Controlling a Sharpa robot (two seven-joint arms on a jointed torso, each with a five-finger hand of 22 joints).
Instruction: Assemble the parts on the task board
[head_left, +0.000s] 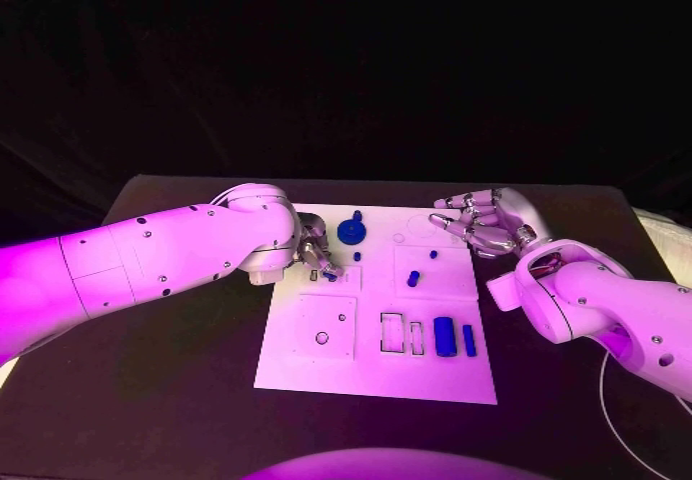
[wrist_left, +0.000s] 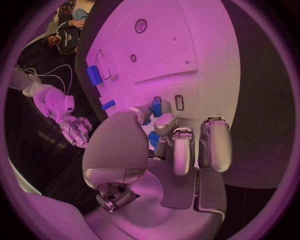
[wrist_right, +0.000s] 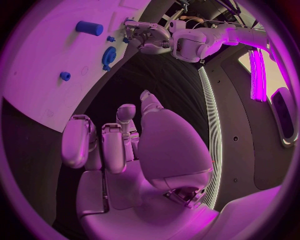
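The left hand (wrist_left: 164, 131) pinches a small blue part (wrist_left: 156, 107) over the task board (head_left: 433, 375), near the blue gear (head_left: 352, 230). The right hand (head_left: 483, 222) hovers spread at the board's far right corner, holding nothing.

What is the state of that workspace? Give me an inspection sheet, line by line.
Surface: black table; white board in its middle.
Job's things: blue gear, near peg, far peg, wide bar and thin bar on the board.
Clutter: nothing seen.
Hands: left hand over the board, fingertips at a small blue piece, grip unclear; right hand by the board's far right corner, fingers apart, holding nothing.
Cables: thin pale cable beside the right arm.
Surroundings: dark backdrop.
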